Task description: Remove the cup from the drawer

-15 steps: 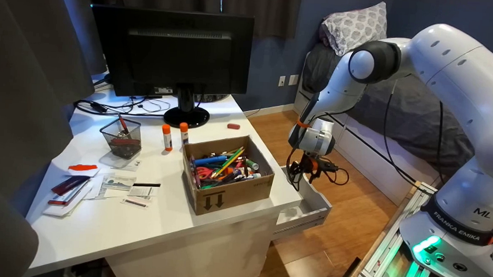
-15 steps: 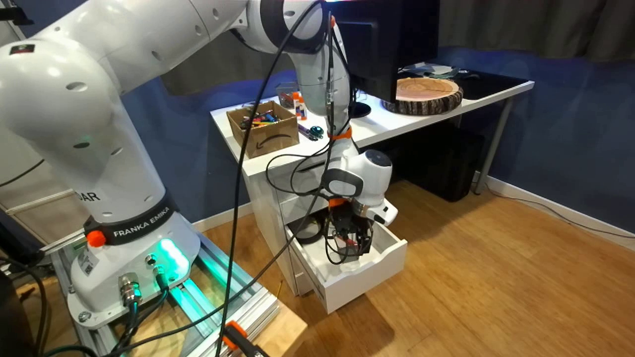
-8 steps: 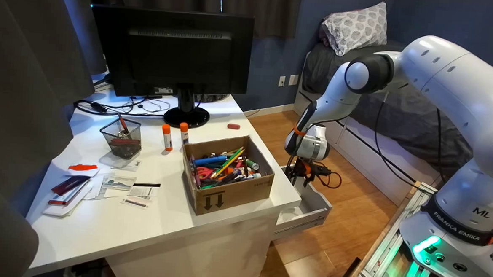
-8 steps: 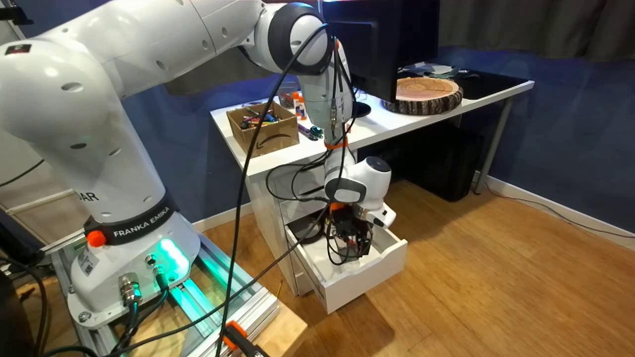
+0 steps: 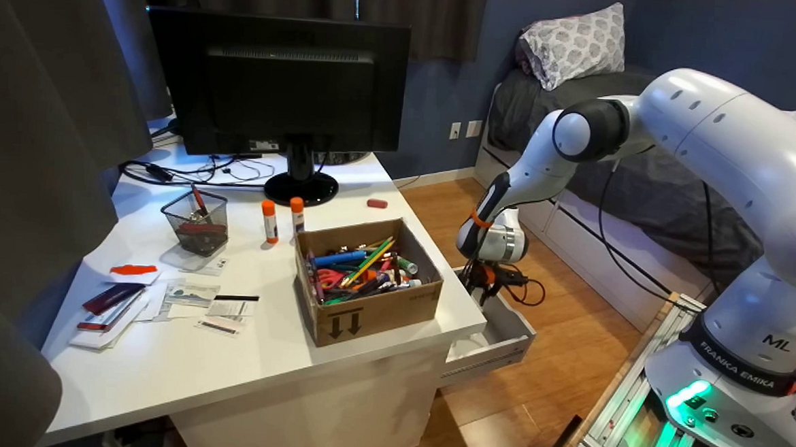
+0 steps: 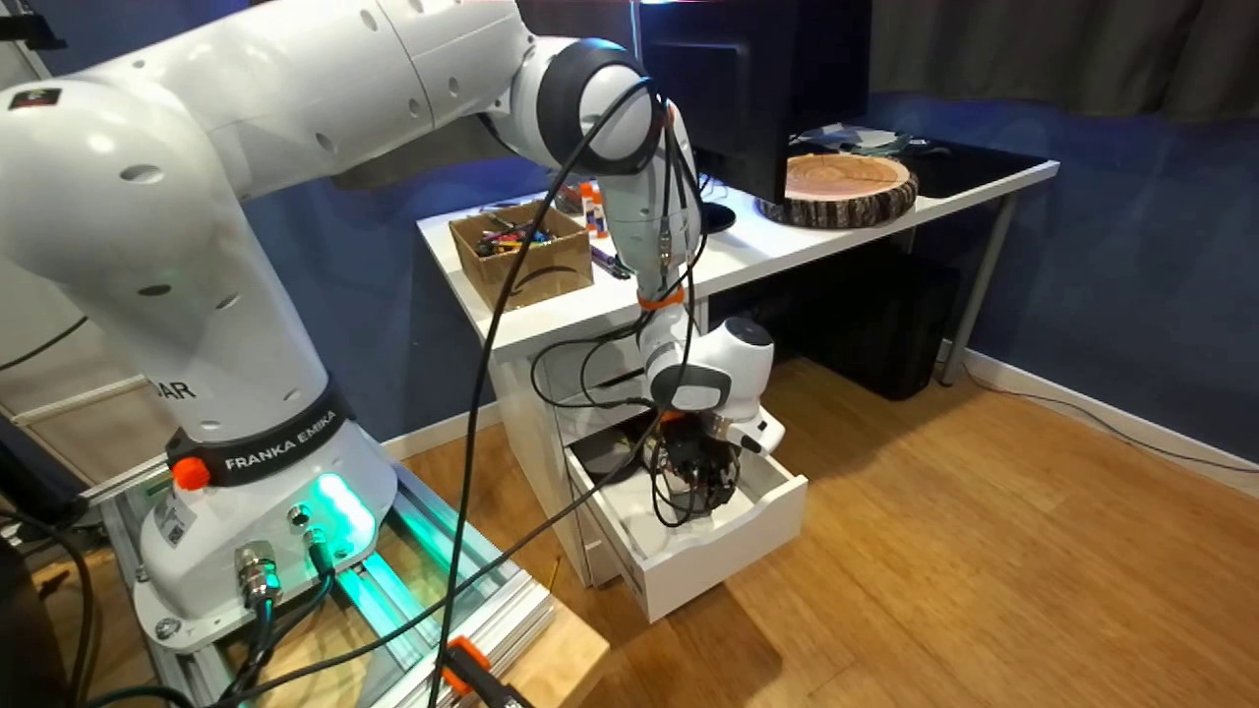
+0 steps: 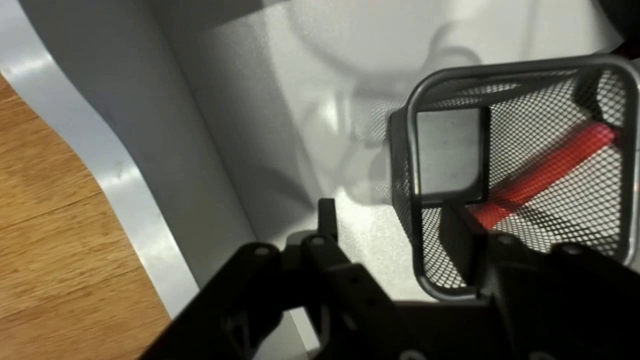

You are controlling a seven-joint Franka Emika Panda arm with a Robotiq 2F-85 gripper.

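Cup (image 7: 515, 145) partly between claw (image 7: 391, 222) fingers

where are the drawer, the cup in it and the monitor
Drawer (image 6: 728, 553): in an exterior view, its front panel.
Cup (image 7: 414, 175): in the wrist view, its rim.
Monitor (image 5: 275, 87): in an exterior view, its back.

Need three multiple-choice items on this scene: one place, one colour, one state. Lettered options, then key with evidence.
1. Where is the mesh cup seen in the wrist view?
A) on the floor
B) in the drawer
C) inside the brown box

2. Which cap colour do the two glue sticks on the desk have?
A) green
B) blue
C) orange

3. The tool is:
A) open
B) shut
C) out of all views

Key:
1 B: the wrist view shows the drawer's bottom and wall beside it.
2 C: orange shows at their tops in both exterior views.
3 A: its jaws stand apart in the wrist view.
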